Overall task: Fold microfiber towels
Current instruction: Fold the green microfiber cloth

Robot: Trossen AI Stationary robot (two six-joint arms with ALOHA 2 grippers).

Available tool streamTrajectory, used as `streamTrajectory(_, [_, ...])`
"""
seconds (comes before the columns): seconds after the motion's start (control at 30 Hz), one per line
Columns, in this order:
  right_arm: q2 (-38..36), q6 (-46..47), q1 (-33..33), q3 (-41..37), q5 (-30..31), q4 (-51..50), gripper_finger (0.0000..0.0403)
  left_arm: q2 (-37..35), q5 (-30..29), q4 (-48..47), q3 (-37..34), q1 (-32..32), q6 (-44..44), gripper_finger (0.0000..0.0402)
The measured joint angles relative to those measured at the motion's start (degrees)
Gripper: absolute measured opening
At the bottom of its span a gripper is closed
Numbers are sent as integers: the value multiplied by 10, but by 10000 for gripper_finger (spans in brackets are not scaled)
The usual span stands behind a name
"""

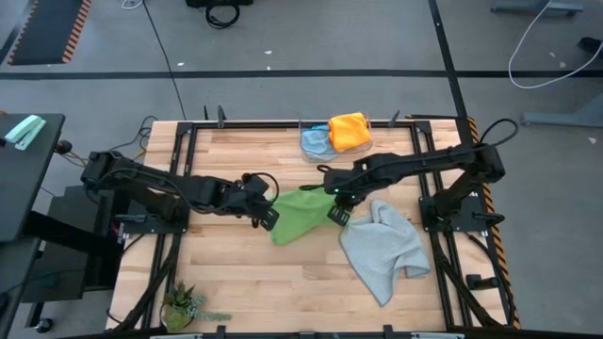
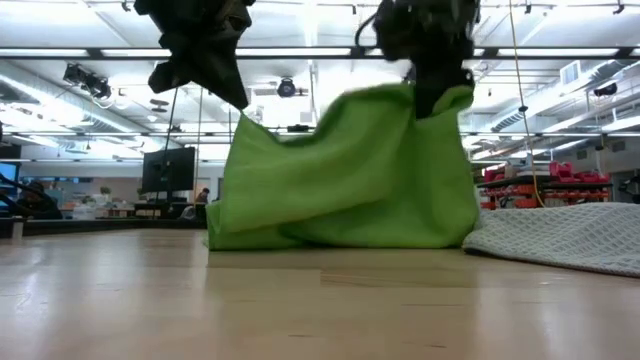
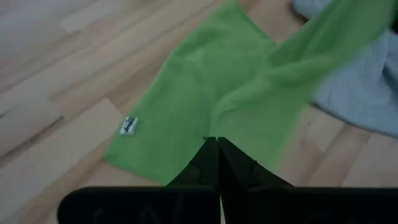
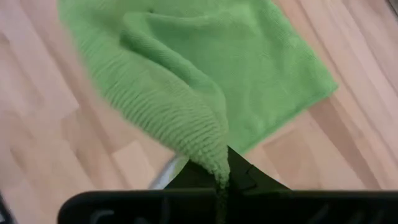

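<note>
From above, my two arms met over the middle of the wooden table (image 1: 245, 273), each pinching a corner of the green towel (image 1: 297, 217). My left gripper (image 1: 267, 213) had closed on the edge nearest it, my right gripper (image 1: 337, 209) on the opposite edge. The grey towel (image 1: 384, 250) lay crumpled just beside the green one, under my right arm, while the orange towel (image 1: 350, 130) sat on the blue towel (image 1: 316, 141) at the table's far edge. A small potted plant (image 1: 182, 306) stood at the near left corner

At table height, the green towel (image 2: 345, 175) hung raised between both my grippers, its lower edge bunched on the tabletop (image 2: 300, 300), the side under my right gripper (image 2: 440, 95) lifted higher than the side under my left gripper (image 2: 225, 95). The grey towel (image 2: 560, 235) lay flat to one side, touching the green one's edge

Past my left wrist, my fingers (image 3: 205, 163) were pressed together on the green towel's (image 3: 205, 93) edge; a small white tag (image 3: 129, 126) showed at one corner, with grey cloth (image 3: 367, 93) beyond

Past my right wrist, my fingers (image 4: 242, 169) were clamped tight on a raised fold of green towel (image 4: 249, 68), the rest spread on the wood below
</note>
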Motion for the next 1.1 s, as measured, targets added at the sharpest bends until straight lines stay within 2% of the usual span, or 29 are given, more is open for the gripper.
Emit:
streamTrajectory(0.23, [47,-57,-34,0,-18,0,0,1,-56,-27,0,0,-16,1])
streamTrajectory(0.43, [53,-84,-74,0,32,2,0,1,-90,-97,0,1,-50,1])
streamTrajectory(0.57, [53,-109,-106,0,36,1,0,1,-101,-106,0,12,-57,1])
streamTrajectory(0.8, [53,-139,-138,0,36,11,3,5,-100,-107,0,34,-48,1])
streamTrajectory(1.1, [59,-141,-124,-1,25,17,6,17,-71,-114,0,28,-57,1])
